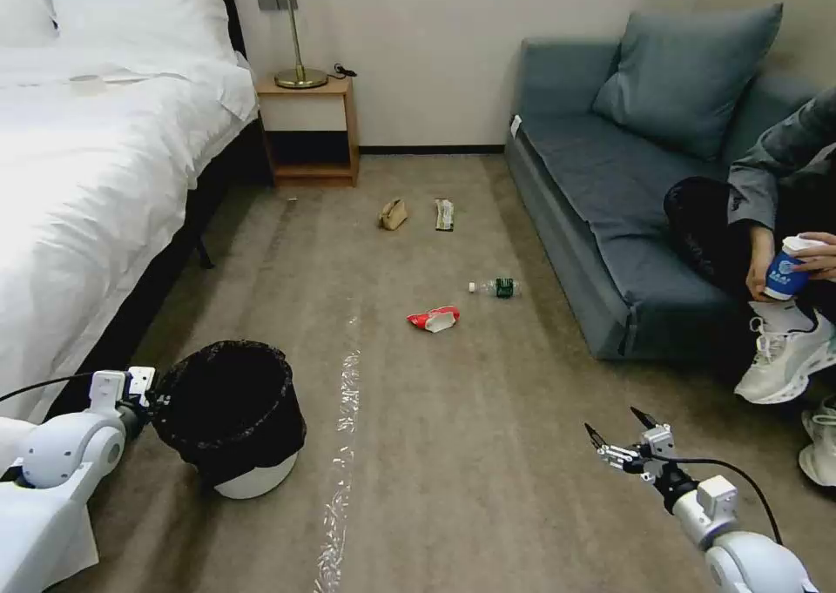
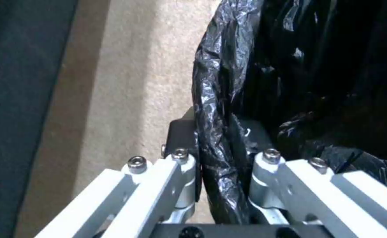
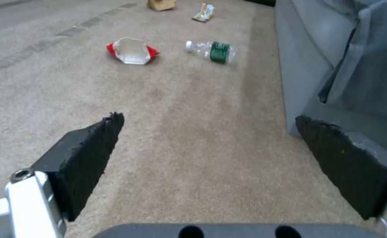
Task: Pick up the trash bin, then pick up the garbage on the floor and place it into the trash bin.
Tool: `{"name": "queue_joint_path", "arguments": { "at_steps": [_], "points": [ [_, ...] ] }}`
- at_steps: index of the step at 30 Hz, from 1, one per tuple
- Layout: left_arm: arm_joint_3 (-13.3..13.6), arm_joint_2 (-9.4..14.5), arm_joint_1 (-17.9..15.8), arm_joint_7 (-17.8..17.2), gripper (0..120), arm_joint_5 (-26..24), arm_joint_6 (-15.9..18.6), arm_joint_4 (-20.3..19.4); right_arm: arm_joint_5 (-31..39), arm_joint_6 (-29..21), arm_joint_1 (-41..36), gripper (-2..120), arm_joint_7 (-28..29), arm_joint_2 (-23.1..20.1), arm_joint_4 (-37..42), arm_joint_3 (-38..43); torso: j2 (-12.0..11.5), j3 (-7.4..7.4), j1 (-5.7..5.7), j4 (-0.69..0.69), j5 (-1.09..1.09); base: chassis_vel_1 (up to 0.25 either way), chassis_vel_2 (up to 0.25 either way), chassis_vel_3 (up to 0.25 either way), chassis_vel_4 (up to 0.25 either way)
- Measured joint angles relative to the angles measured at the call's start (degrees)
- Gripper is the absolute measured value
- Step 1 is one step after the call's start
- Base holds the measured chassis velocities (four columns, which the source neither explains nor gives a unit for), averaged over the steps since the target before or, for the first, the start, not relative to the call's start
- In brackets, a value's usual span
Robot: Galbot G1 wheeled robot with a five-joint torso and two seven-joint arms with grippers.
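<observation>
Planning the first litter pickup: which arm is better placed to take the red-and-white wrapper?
Probably the right. The right gripper hangs free with jaws open, facing the crumpled red-and-white wrapper. The left gripper is shut on the rim of the small white black-bagged trash bin.

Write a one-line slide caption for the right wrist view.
Open right gripper above carpet, facing red-and-white wrapper and green-labelled bottle beside sofa.
</observation>
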Motion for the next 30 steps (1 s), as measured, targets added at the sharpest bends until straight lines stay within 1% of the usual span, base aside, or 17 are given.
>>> {"name": "queue_joint_path", "arguments": {
  "at_steps": [2,4,7,9,15,16,17,18,20,21,23,24,25,27,28,30],
  "points": [
    [-0.03,0.01,0.08,0.15,11,0.84,-0.44,0.06,0.04,0.01,0.01,100,0.0,0.03,-0.08,0.06,0.0,0.0,0.0,0.0,0.0,0.0,0.0,0.0,0.0],
    [-0.1,0.38,0.18,0.41,11,2.84,-1.66,0.05,0.28,0.03,-0.04,100,0.01,0.04,-0.15,0.49,0.0,0.0,0.0,0.0,0.0,0.0,0.0,0.0,0.0],
    [-0.12,0.47,0.15,0.41,11,3.24,-1.99,0.0,0.35,0.04,-0.09,100,0.01,0.04,-0.16,0.6,0.0,0.0,0.0,0.0,0.01,0.0,0.0,0.0,0.0],
    [-0.12,0.73,0.01,0.41,11,3.8,-2.92,-0.55,0.69,0.04,-0.1,100,0.01,0.1,-0.22,1.01,0.0,0.01,0.0,0.0,0.02,0.0,0.0,0.0,0.0],
    [-0.05,1.09,0.01,0.37,11,3.91,-3.25,-1.79,1.92,0.03,0.1,100,0.06,0.28,-0.4,1.38,0.0,0.01,0.0,0.01,0.03,0.0,0.0,0.0,0.0],
    [0.02,1.34,0.09,0.06,11,3.8,-3.15,-2.62,2.97,-0.28,0.18,100,0.15,0.32,-0.42,1.63,0.0,0.01,0.0,0.01,0.03,0.0,0.0,0.0,0.0],
    [0.2,1.99,0.38,-1.0,10,3.72,-2.29,-4.26,4.41,-1.26,0.19,100,0.55,0.24,-0.12,2.01,-0.01,0.01,0.0,0.0,0.03,0.0,0.0,0.0,0.0],
    [0.2,1.99,0.38,-1.0,10,3.72,-2.29,-4.26,4.41,-1.26,0.19,100,0.55,0.24,-0.12,2.01,-0.01,0.01,0.0,0.0,0.03,0.0,0.0,0.0,0.0],
    [0.89,3.95,0.96,-2.96,8,4.13,-0.21,-8.51,6.49,-2.76,0.1,100,1.39,-0.17,0.95,2.63,0.0,0.01,0.0,0.01,0.03,0.0,0.0,0.0,0.0],
    [0.89,3.95,0.96,-2.96,8,4.13,-0.21,-8.51,6.49,-2.76,0.1,100,1.39,-0.17,0.95,2.63,0.0,0.01,0.0,0.01,0.03,0.0,0.0,0.0,0.0],
    [1.27,5.47,0.84,-4.44,6,4.66,1.17,-11.32,7.3,-3.3,0.18,100,1.84,-0.42,1.54,3.09,0.0,0.01,0.0,0.01,0.04,0.0,0.0,0.0,0.0],
    [1.27,5.47,0.84,-4.44,6,4.66,1.17,-11.32,7.3,-3.3,0.18,100,1.84,-0.42,1.54,3.09,0.0,0.01,0.0,0.01,0.04,0.0,0.0,0.0,0.0],
    [1.31,6.49,0.37,-5.43,6,4.79,1.94,-12.57,7.69,-3.55,0.31,100,2.05,-0.56,1.96,3.34,0.0,0.01,0.0,0.02,0.04,0.0,0.0,0.0,0.0],
    [0.92,7.65,0.13,-5.64,6,4.65,2.19,-13.38,8.31,-4.04,0.39,100,2.18,-0.7,2.67,3.62,0.0,0.0,0.0,0.02,0.05,0.0,0.0,0.0,0.0],
    [0.92,7.65,0.13,-5.64,6,4.65,2.19,-13.38,8.31,-4.04,0.39,100,2.18,-0.7,2.67,3.62,0.0,0.0,0.0,0.02,0.05,0.0,0.0,0.0,0.0],
    [-0.41,8.5,0.64,-5.49,6,3.86,2.1,-14.22,8.95,-4.55,0.48,100,2.19,-0.76,3.22,3.84,-0.01,0.0,0.0,0.01,0.02,0.0,0.0,0.0,0.0]
  ]
}}
